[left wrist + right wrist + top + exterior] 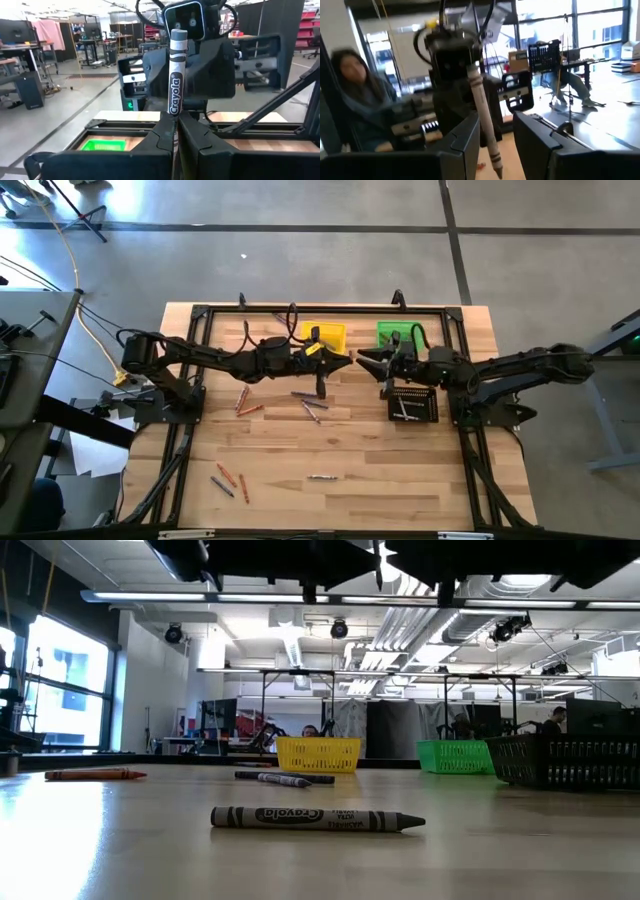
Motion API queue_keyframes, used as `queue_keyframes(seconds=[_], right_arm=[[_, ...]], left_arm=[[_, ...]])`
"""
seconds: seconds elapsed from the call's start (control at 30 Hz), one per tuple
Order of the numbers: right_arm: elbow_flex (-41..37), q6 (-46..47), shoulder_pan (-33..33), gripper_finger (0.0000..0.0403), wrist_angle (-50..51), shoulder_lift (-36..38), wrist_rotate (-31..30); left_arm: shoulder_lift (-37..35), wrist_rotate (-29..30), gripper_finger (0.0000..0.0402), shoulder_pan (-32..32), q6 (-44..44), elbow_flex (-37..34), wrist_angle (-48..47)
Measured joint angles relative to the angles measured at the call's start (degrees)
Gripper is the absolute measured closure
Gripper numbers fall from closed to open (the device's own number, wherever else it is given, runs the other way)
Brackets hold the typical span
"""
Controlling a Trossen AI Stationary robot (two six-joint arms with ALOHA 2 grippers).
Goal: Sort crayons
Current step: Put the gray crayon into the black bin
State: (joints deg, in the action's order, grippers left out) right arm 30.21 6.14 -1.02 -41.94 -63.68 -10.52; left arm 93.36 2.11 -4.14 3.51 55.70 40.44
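Observation:
My left gripper [345,360] and my right gripper [362,360] face each other tip to tip, high above the table between the yellow bin [325,335] and the green bin [400,333]. My left gripper [176,122] is shut on a grey crayon [175,75]. My right gripper [497,132] is open. Its fingers [465,140] are just short of the crayon, not yet around it. Several loose crayons [310,402] lie flat on the table. My left gripper pinches the grey crayon [173,114] near its middle between its two fingers. The fingers are level and come from the table's left. The crayon stands upright across them and sticks out above and below. It is lifted clear of the table.
A black ribbed tray [413,402] holding crayons sits at the right, below my right arm. More crayons lie at the left [245,402], near left [228,480] and near middle [320,477]. In the low view a grey crayon [315,818] lies closest. A person sits beyond the table [355,100].

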Motion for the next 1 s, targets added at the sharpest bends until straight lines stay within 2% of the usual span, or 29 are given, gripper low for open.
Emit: queue_keyframes(seconds=[0.2, 0.6, 0.7, 0.83, 1.0], right_arm=[[5.5, -3.0, 0.0, 0.029, 9.9, -1.2, 0.0], [8.5, -5.1, -0.8, 0.0292, 10.4, -4.4, 0.2], [8.7, -5.1, -1.2, 0.0312, 10.5, -4.7, 0.3], [8.7, -5.7, -1.2, 0.0381, 10.4, -4.7, 0.5], [8.7, -5.1, -1.2, 0.039, 10.3, -4.6, -0.1]], left_arm=[[-0.1, 0.0, 0.0401, 0.0, -0.3, 0.0, -0.6], [-0.1, 0.0, 0.0401, 0.0, -0.3, 0.0, -1.6], [-0.1, 0.2, 0.0401, 0.0, -0.3, 0.0, -1.7], [-0.1, 0.3, 0.0401, 0.0, -0.5, 0.0, -1.6], [-0.1, 1.0, 0.0392, 0.0, -0.5, 0.0, -1.6]])
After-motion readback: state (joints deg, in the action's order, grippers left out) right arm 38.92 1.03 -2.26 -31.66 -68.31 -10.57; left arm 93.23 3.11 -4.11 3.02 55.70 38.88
